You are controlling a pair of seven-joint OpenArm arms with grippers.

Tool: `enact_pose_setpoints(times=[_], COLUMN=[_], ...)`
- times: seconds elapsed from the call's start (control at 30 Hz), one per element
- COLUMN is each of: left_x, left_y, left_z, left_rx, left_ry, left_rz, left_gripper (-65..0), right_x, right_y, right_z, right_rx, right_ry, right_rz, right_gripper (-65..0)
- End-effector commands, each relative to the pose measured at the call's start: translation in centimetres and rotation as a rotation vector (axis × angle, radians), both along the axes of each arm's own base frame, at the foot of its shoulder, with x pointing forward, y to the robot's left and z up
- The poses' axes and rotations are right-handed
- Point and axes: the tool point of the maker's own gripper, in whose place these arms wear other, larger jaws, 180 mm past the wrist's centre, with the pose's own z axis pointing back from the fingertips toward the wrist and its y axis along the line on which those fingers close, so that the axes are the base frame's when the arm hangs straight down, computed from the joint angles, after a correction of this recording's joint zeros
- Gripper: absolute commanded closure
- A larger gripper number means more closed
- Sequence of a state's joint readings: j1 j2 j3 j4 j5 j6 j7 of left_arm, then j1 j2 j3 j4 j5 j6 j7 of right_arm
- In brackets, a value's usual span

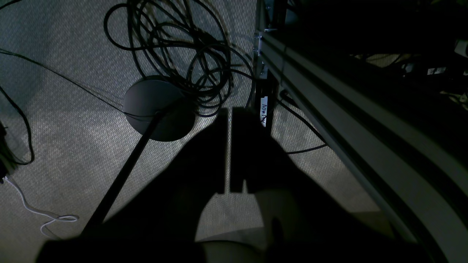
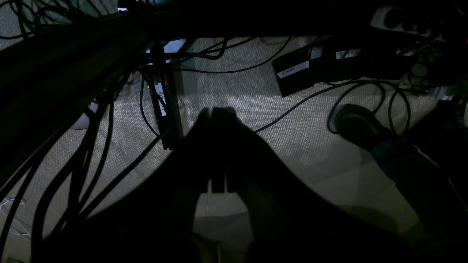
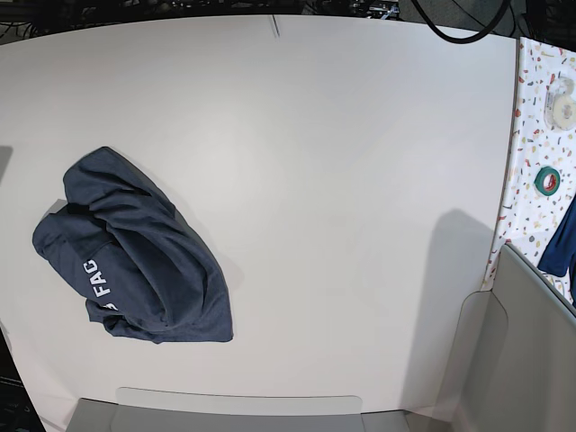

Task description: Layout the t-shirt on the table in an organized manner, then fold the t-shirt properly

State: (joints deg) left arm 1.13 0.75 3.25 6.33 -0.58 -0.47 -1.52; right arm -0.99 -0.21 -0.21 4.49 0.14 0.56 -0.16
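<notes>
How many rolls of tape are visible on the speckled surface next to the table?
2. A whitish roll lies near the top of the speckled strip, and a green roll lies just below it toward the camera. More may lie beyond the frame's right edge.

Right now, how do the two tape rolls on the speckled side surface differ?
The white tape roll is pale and looks larger; the green tape roll is dark green with a red inner ring and looks smaller. The white one lies farther from the camera, the green one nearer. Both lie flat on the speckled surface, off the table.
</notes>
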Motion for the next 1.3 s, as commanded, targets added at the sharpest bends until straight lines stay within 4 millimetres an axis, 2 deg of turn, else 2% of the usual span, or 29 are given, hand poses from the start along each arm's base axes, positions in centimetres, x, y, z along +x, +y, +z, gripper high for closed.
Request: enact_pose_setpoints(times=[0.0,0.13,0.23,0.4,0.5,0.6,0.67,0.8,0.93,1.17,1.27], left_x=[0.1,0.2,0.1,-1.0,-1.2,-2.4,-1.9,-2.7,-3.8,-5.8,-6.1], left_y=[0.0,0.0,0.0,0.1,0.2,0.5,0.6,0.9,1.1,1.4,2.4], left_z=[0.0,0.0,0.0,0.0,0.0,0.0,0.2,0.6,1.2,2.1,2.8], left_rx=[0.001,0.001,0.001,0.002,0.004,0.008,0.010,0.017,0.021,0.028,0.045], left_ry=[-0.008,-0.009,-0.009,0.006,0.009,0.020,-0.009,-0.038,-0.058,-0.075,-0.096], left_rz=[-0.001,-0.001,-0.001,0.001,0.001,0.002,0.003,0.002,0.002,0.000,-0.007], left_gripper=[0.0,0.0,0.0,0.0,0.0,0.0,0.0,0.0,0.0,0.0,0.0], right_x=[0.2,0.2,-0.8,-0.7,-1.4,-2.2,-2.7,-2.8,-3.8,-5.9,-6.1], right_y=[0.1,0.1,0.2,0.1,-0.2,-0.2,-0.3,-0.5,-0.6,-1.7,-2.7], right_z=[0.0,0.0,0.0,0.3,0.4,0.6,0.8,1.4,2.1,3.3,4.0], right_rx=[-0.003,-0.003,-0.002,-0.005,-0.009,-0.010,-0.012,-0.017,-0.019,-0.038,-0.054], right_ry=[-0.018,-0.018,-0.004,-0.045,-0.050,-0.048,-0.056,-0.094,-0.114,-0.129,-0.149], right_rz=[0.000,0.000,0.000,0.000,0.001,0.001,0.001,0.003,0.004,0.014,0.025], right_gripper=[-0.5,-0.5,-0.4,-0.3,-0.3,-0.2,-0.2,-0.2,-0.2,-0.2,-0.2])
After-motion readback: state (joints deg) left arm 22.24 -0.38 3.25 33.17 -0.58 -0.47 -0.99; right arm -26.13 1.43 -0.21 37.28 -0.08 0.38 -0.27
